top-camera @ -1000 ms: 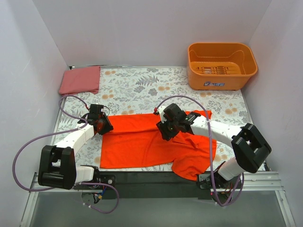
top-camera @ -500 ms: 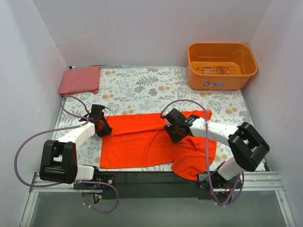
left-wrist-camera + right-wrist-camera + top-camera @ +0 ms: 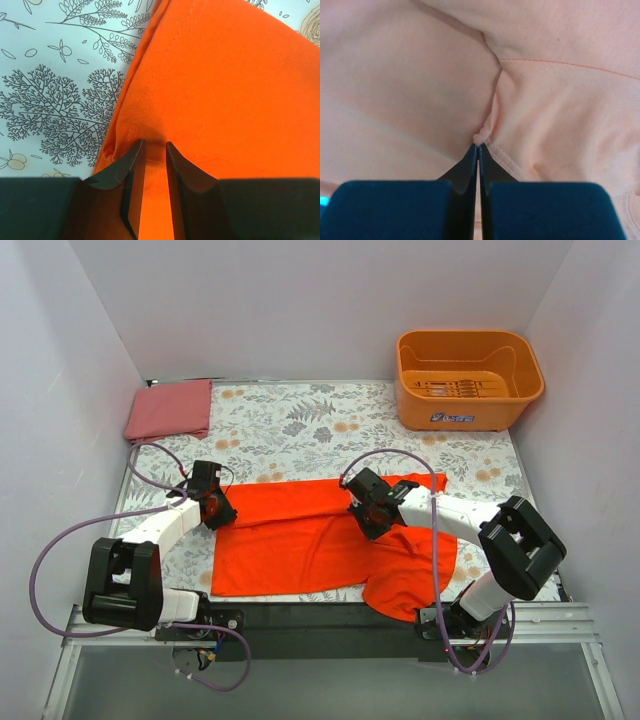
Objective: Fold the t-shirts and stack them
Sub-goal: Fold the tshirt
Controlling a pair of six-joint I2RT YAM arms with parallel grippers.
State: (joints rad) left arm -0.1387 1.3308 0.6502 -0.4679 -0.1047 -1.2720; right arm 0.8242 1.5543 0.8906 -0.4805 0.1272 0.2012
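The vivid orange-red t-shirt (image 3: 300, 540) lies spread across the front of the table, with its right part folded and rumpled. My left gripper (image 3: 213, 508) is at the shirt's upper left corner. In the left wrist view its jaws (image 3: 155, 145) stand narrowly apart with the hem (image 3: 150, 90) bunched between them. My right gripper (image 3: 372, 508) is low on the shirt's middle top. In the right wrist view it (image 3: 479, 145) is shut on a small pinch of cloth at a seam (image 3: 505, 155). The pinkish-red t-shirt (image 3: 168, 408) lies folded at the back left.
An orange plastic tub (image 3: 468, 378) stands at the back right corner. The floral tablecloth (image 3: 300, 425) shows between the shirts and the tub. White walls close in the left, back and right sides.
My right gripper has moved a little to the right and lower onto the shirt. My left gripper has barely moved at the shirt's corner.
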